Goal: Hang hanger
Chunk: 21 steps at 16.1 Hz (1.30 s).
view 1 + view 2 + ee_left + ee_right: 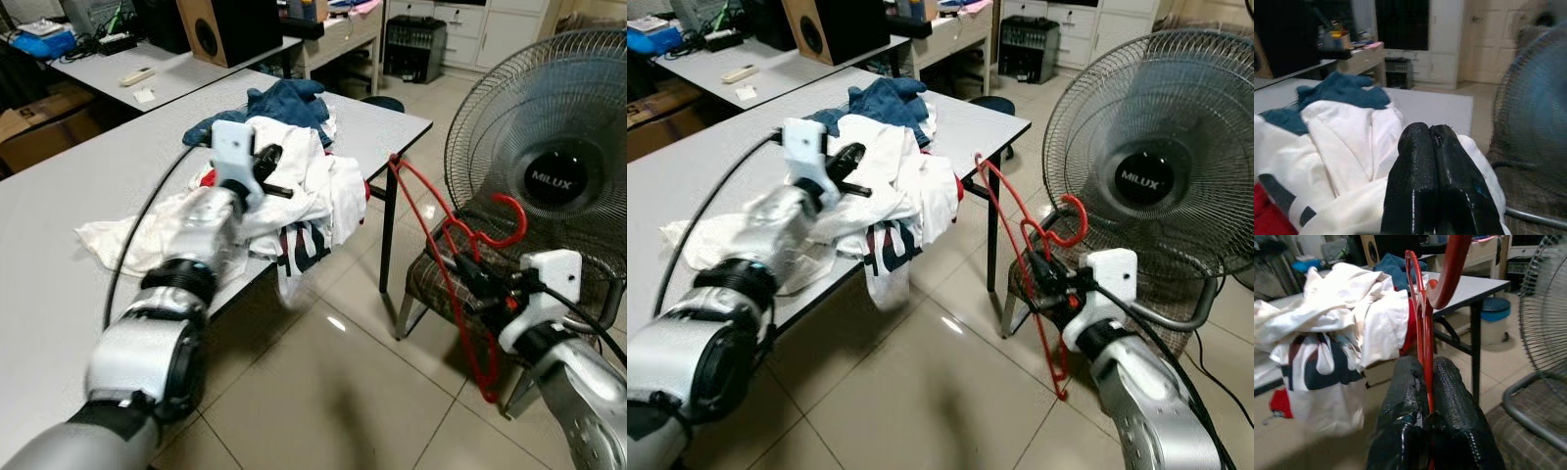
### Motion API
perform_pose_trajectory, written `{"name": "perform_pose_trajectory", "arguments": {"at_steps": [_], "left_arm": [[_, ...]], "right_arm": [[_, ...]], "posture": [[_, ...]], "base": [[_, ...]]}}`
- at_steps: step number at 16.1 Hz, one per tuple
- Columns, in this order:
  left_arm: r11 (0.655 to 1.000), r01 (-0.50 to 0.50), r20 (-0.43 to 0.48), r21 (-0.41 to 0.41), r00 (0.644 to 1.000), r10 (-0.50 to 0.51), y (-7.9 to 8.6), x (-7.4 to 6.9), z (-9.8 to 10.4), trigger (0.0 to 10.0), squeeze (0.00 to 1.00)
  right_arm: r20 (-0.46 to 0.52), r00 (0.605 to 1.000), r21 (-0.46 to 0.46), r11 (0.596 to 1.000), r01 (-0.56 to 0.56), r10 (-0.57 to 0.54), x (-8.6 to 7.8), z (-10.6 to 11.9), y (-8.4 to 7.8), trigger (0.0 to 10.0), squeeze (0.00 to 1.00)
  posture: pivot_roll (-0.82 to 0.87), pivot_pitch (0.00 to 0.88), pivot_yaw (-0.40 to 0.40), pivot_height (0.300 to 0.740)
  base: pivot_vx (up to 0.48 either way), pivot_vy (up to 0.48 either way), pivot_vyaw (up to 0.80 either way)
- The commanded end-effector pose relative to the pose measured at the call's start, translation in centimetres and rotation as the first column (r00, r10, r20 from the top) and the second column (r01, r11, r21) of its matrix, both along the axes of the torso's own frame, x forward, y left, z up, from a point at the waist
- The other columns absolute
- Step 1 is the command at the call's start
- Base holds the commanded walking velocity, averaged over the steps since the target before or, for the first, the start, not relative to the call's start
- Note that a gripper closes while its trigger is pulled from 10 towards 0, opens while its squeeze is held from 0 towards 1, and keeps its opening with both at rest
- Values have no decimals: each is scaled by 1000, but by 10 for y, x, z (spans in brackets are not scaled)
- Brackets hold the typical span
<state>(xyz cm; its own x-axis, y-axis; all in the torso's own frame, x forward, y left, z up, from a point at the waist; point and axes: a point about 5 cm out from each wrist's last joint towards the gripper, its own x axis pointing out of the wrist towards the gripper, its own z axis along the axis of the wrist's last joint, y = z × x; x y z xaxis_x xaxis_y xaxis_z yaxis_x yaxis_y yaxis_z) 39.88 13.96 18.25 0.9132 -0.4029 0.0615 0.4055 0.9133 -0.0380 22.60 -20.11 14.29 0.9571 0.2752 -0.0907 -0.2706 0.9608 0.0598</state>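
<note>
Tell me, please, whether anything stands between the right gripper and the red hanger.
Nothing does: the right gripper is already shut on the red hanger, its fingers pinching the wire near the hook. The left gripper sits shut over the clothes pile on the table.

Grey table [59,196] — heaped white and blue clothes [294,166] on it.
</note>
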Motion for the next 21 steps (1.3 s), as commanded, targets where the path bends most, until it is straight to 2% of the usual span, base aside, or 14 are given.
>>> {"name": "perform_pose_trajectory", "arguments": {"at_steps": [1,4,6,8,9,12,14,18,21], "left_arm": [[1000,25,-27,16,999,-25,7,-4,-6,10000,0],[995,35,11,97,999,-36,16,-25,-17,10000,0],[998,-12,74,64,997,7,17,-52,-23,10000,0],[999,-51,61,16,997,50,17,-84,-33,10000,0],[998,-66,46,7,997,65,17,-95,-37,10000,0],[994,-94,21,47,995,93,16,-107,-44,10000,0],[989,-108,-3,102,994,109,14,-111,-49,10000,0],[992,-103,-38,69,994,105,4,-110,-50,10000,0],[992,-110,-59,69,992,114,3,-112,-53,10000,0]], "right_arm": [[-10,1000,-24,999,26,-26,0,2,7,10000,0],[11,992,-108,986,124,-123,0,4,11,10000,0],[60,974,-143,964,223,-217,1,6,9,10000,0],[81,967,-163,954,254,-243,-4,2,7,10000,0],[78,969,-149,959,242,-233,-6,0,9,10000,0],[89,983,-108,980,170,-161,-6,3,18,10000,0],[97,989,-146,982,122,-109,-3,3,19,10000,0],[119,985,-182,973,143,-123,1,7,6,10000,0],[117,990,-217,971,102,-78,-2,9,2,10000,0]], "posture": [[-154,0,127,740],[-138,0,106,740],[-125,0,86,740],[-109,0,74,740],[-106,0,70,740],[-101,0,61,740],[-103,0,59,740],[-115,0,65,740],[-119,0,67,740]], "base": [[0,0,0],[0,0,0],[0,0,0],[169,0,0],[364,0,0],[397,0,533],[403,0,800],[417,0,794],[417,0,469]]}}
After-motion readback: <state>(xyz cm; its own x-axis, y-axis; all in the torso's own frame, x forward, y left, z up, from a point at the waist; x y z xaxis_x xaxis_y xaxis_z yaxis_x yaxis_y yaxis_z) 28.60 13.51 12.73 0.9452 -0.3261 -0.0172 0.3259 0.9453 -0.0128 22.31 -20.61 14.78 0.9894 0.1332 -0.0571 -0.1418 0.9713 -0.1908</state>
